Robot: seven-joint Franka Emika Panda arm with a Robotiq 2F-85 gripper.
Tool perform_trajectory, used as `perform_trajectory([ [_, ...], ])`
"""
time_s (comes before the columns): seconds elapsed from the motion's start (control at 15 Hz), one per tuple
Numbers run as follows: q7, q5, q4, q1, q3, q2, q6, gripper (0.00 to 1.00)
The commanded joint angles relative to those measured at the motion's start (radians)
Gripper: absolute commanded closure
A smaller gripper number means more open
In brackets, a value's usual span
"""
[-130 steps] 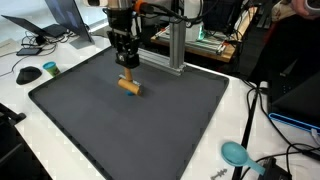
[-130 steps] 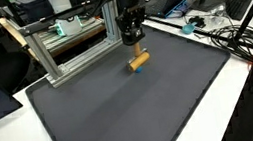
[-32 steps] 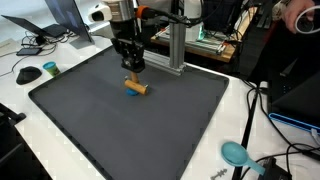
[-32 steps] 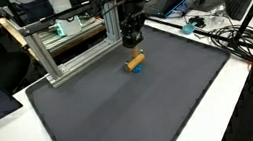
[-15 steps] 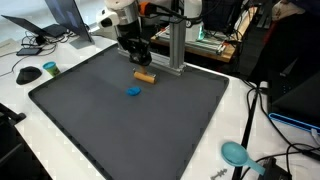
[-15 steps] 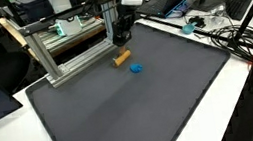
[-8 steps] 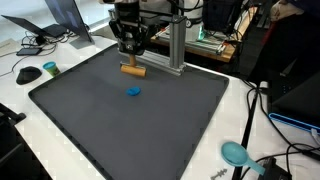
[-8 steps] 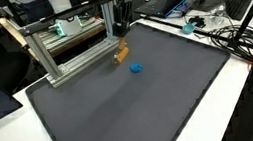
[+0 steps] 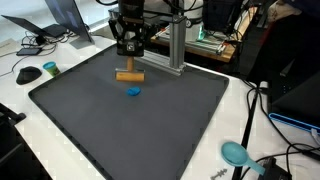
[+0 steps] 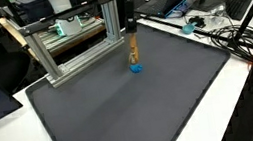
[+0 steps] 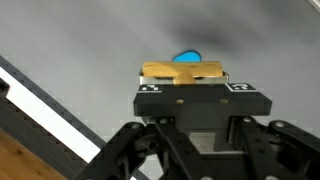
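My gripper is shut on a short wooden roller and holds it a little above the black mat. In both exterior views the roller hangs near the mat's far edge, close to the metal frame. In an exterior view the roller looks end-on and narrow. A small blue piece lies on the mat just below and in front of the roller, apart from it. In the wrist view the roller sits across the gripper, and the blue piece peeks out beyond it.
An aluminium frame stands at the mat's far edge, right beside the gripper. On the white table around the mat are a teal round object, a dark mouse, a laptop and cables.
Over the last second the gripper has turned the held wooden roller and shifted it slightly, bringing it nearly above the blue piece. The blue piece has stayed in place.
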Motion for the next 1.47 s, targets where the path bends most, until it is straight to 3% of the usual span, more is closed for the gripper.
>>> perform_trajectory([
  [0.0, -0.009, 0.001, -0.002, 0.002, -0.002, -0.001, 0.001, 0.53],
  [0.13, -0.013, 0.001, -0.002, 0.002, -0.002, -0.001, 0.002, 0.53],
  [0.2, -0.014, 0.001, -0.002, 0.002, -0.002, -0.001, 0.003, 0.78],
  [0.6, -0.175, 0.125, 0.016, -0.032, 0.009, 0.105, 0.116, 0.78],
  [1.0, -0.236, 0.178, 0.037, -0.064, 0.012, 0.145, 0.112, 0.78],
  [1.4, -0.385, 0.282, 0.065, -0.087, 0.033, 0.181, 0.11, 0.78],
])
